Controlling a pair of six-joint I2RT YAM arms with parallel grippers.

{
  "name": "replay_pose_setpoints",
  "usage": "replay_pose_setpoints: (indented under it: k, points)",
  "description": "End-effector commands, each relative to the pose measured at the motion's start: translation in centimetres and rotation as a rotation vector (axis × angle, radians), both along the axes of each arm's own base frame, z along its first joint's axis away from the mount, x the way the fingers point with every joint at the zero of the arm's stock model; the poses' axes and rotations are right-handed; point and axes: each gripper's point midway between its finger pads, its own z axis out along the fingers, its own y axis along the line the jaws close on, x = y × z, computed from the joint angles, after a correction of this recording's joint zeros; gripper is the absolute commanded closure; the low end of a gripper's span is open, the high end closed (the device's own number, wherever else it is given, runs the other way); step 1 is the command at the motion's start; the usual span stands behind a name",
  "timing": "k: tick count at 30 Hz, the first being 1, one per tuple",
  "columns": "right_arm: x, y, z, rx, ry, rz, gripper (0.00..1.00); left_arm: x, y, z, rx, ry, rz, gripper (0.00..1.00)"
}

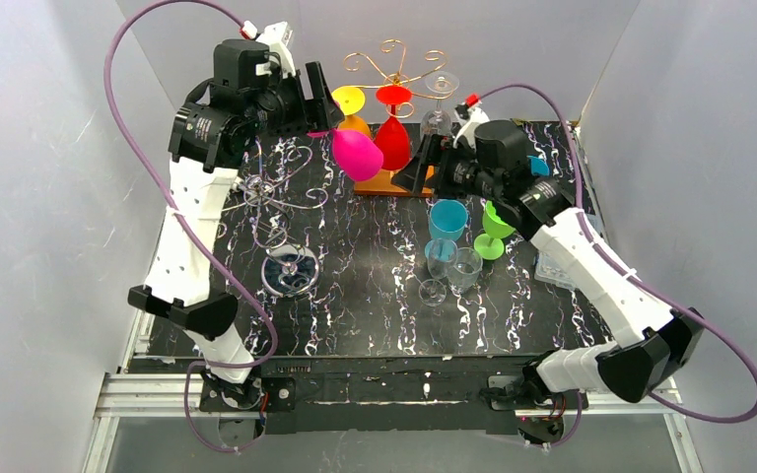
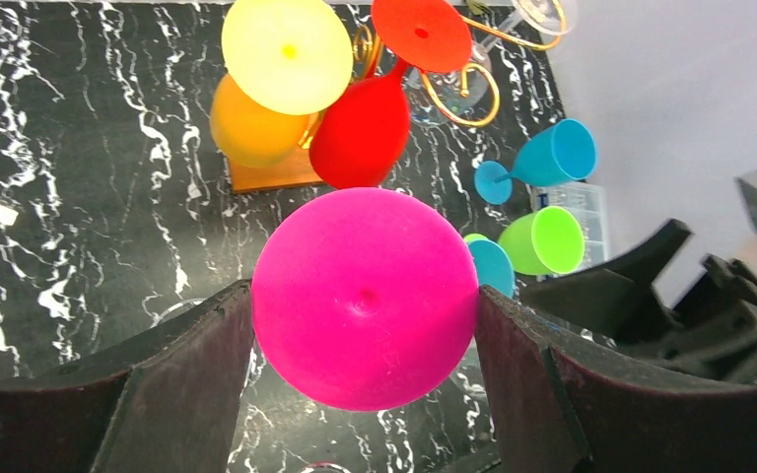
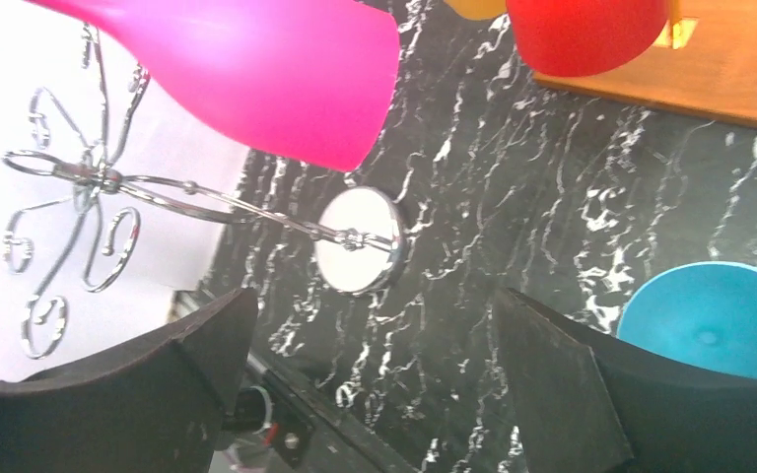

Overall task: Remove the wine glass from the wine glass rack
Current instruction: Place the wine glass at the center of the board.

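Left hand (image 2: pixel 365 296) was clamped on the pink wine glass (image 1: pixel 357 155), with both fingers (image 2: pixel 197 374) pressed against opposite edges of its round foot. The bowl hung down at a tilt below that hand, up in the air over the table (image 1: pixel 375 296). It sat just in front and to the left of the gold rack (image 1: pixel 394 59), right beside the red glass (image 2: pixel 360 133). From the left wrist view the pink foot looked clear of the gold wires, though it's hard to be totally sure.

The red glass, a yellow glass (image 2: pixel 286 49) and a clear glass (image 1: pixel 441 84) were hanging upside down on the rack, which stood on a wooden base (image 3: pixel 729 79).

Right hand (image 3: pixel 375 394) was spread wide open with nothing between its fingers, hovering well up in the air in front of that wooden base.

Over on the left side of the table stood a silver rack (image 1: pixel 276 187). Nearer the middle-right there was a blue glass (image 1: pixel 447 219) standing upright, a green glass (image 1: pixel 493 232) next to it, and a couple of clear ones just in front of the blue one.
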Motion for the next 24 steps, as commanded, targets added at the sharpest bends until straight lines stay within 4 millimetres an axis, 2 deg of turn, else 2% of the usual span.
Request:
replay_pose_setpoints:
  k: [1, 6, 11, 15, 22, 24]
  points:
    - [0.2, 0.7, 3.9, 0.307, -0.037, 0.045, 0.02, -2.9, -0.4, 2.5, -0.087, -0.016, -0.04, 0.44]
    - [0.6, 0.3, 5.8, 0.569, -0.036, 0.056, 0.02, -3.6, -1.2, 3.0, -0.141, 0.004, -0.071, 0.45]
    - [0.9, 0.2, 6.8, 0.714, -0.042, 0.044, 0.02, -4.2, -2.1, 3.4, -0.199, 0.03, -0.1, 0.45]
    - [1.2, 0.7, 6.6, 0.821, -0.003, 0.066, 0.02, -5.2, -3.1, 4.1, -0.284, 0.051, -0.138, 0.45]
    - [0.0, 0.8, 8.6, 0.947, 0.003, 0.151, 0.02, -6.0, -3.9, 4.4, -0.366, 0.07, -0.164, 0.45]
    - [-0.5, 0.7, 9.4, 0.979, 0.007, 0.172, 0.04, -6.2, -4.1, 5.0, -0.4, 0.058, -0.166, 0.45]
